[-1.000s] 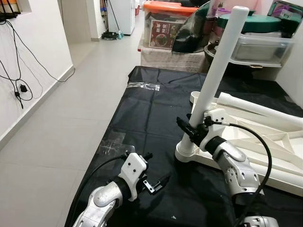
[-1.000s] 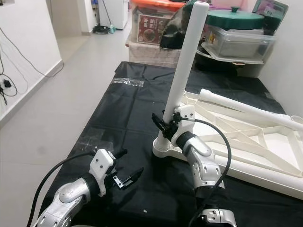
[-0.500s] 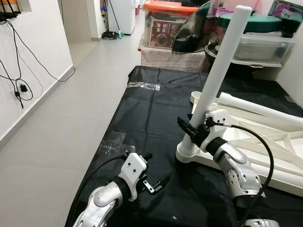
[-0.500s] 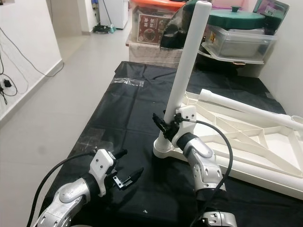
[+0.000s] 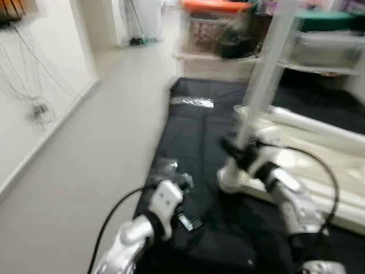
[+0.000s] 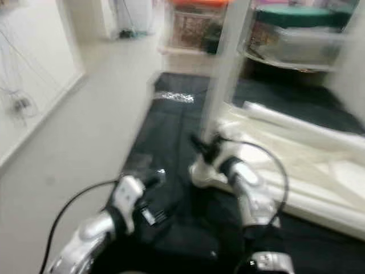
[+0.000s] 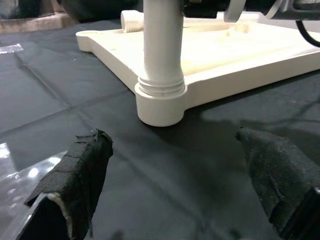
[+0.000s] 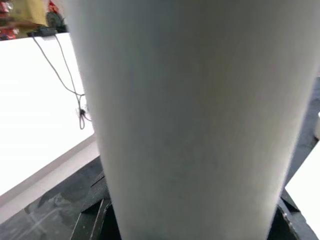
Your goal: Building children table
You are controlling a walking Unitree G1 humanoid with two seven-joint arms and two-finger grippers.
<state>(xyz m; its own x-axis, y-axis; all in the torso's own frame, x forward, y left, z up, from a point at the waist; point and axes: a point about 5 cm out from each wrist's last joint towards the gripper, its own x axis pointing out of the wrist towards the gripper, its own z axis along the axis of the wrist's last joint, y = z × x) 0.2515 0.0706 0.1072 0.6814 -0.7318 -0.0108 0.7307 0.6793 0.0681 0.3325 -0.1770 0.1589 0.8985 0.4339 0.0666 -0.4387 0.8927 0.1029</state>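
A white table top (image 5: 319, 165) lies upside down on a black sheet (image 5: 194, 131). One white table leg (image 5: 265, 74) stands upright in its near corner socket (image 7: 160, 102). My right gripper (image 5: 236, 149) is shut on this leg just above the socket; in the right wrist view the leg (image 8: 200, 120) is pressed close between the fingers. My left gripper (image 5: 191, 202) hovers open low over the sheet, left of the socket, its padded fingers (image 7: 82, 175) spread wide with nothing between them. A second leg (image 5: 308, 123) lies across the table top.
Storage boxes and bins (image 5: 228, 28) crowd the far end of the sheet. Pale tiled floor (image 5: 97, 131) runs along the left up to a white wall with hanging cables (image 5: 34, 97). A strip of clear plastic (image 5: 197, 103) lies on the sheet. Both eye views are blurred.
The whole picture has shifted and blurred, so the camera moved. Both grippers keep their places relative to the upright leg.
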